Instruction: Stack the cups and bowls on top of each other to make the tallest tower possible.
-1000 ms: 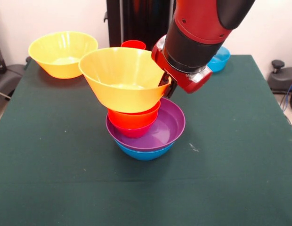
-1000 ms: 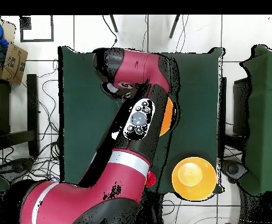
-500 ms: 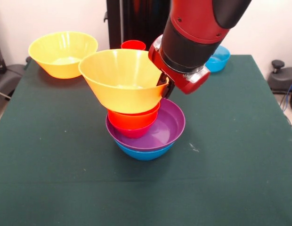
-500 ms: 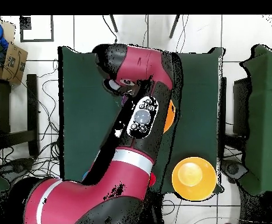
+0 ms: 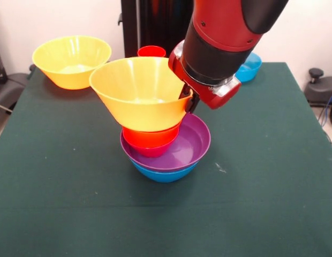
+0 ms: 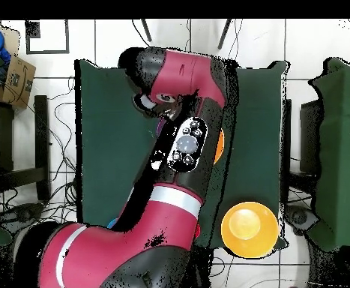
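The tower stands mid-table in the front view: a blue bowl [image 5: 163, 172] at the bottom, then a wide purple bowl [image 5: 194, 143], a pink-red bowl [image 5: 153, 152] and an orange-red bowl [image 5: 150, 137]. A large yellow-orange bowl [image 5: 138, 93] sits tilted on top, off to the left. My gripper [image 5: 188, 99] is shut on this bowl's right rim. In the overhead view my arm [image 6: 181, 150] hides the tower and gripper; only an orange sliver of the held bowl [image 6: 219, 146] shows.
A second large yellow-orange bowl [image 5: 71, 60] stands at the back left; it also shows in the overhead view [image 6: 249, 229]. A red cup [image 5: 151, 51] stands behind the tower. A light-blue bowl [image 5: 250, 66] sits at the back right, partly behind my arm.
The held yellow-orange bowl has come down slightly onto the orange-red bowl. My arm has shifted a little with it; the rest has not moved.
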Robot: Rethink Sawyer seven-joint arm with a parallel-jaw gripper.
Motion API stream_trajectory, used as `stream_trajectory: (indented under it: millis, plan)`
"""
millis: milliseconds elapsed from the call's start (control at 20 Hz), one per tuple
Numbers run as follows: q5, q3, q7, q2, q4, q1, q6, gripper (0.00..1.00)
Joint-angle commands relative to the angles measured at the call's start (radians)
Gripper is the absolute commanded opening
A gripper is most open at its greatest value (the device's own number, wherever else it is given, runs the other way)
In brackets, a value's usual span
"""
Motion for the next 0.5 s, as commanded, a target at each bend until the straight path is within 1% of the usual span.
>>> stream_trajectory:
  millis: [50,150,500]
  plan:
    - [0.022,0.104,0.094,0.044,-0.088,-0.034,0.163,0.00]
    - [0.025,0.103,0.092,0.046,-0.097,-0.036,0.175,0.00]
    - [0.033,0.100,0.091,0.042,-0.070,-0.028,0.158,0.00]
